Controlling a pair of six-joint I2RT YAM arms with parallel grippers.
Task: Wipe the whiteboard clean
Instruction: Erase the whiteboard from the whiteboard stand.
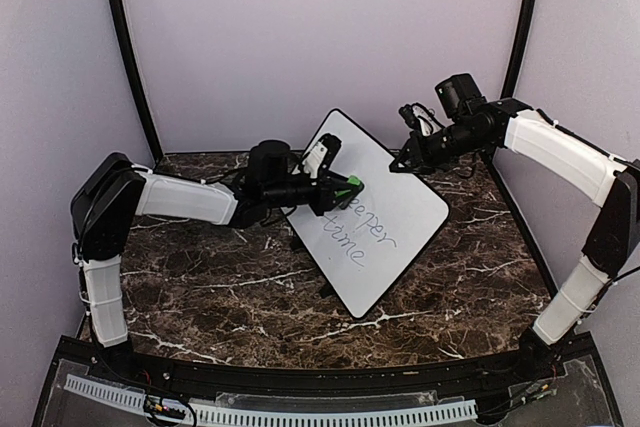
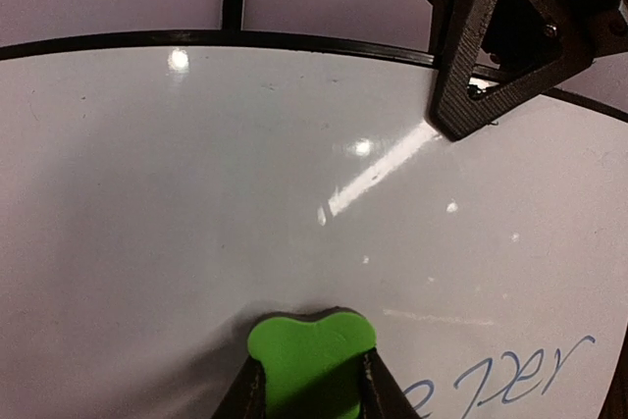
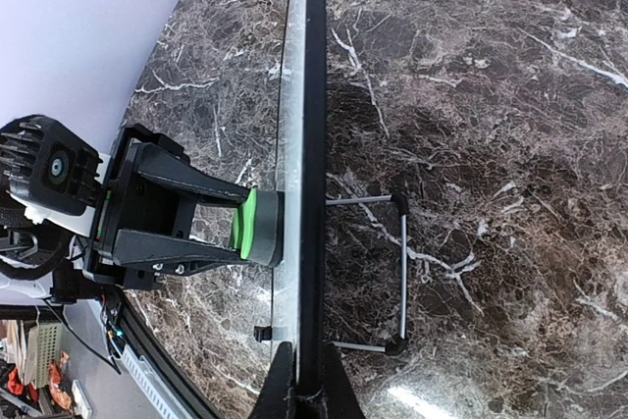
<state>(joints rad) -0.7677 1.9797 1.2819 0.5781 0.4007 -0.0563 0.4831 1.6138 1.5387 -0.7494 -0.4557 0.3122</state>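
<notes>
Whiteboard (image 1: 400,202), mid-frame, propped on table (image 1: 200,287). Left hand (image 1: 338,190) grasps green eraser (image 2: 312,345) against it; right hand (image 1: 400,164) clamps its upper edge.

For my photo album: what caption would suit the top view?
Left hand presses a green eraser against the propped whiteboard while the right hand grips its edge.

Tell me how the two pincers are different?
The left pincer holds a small green eraser block; the right pincer holds the white rectangular board by its black edge. The left presses the board's face above the writing; the right grips its far rim. Both are shut.
</notes>
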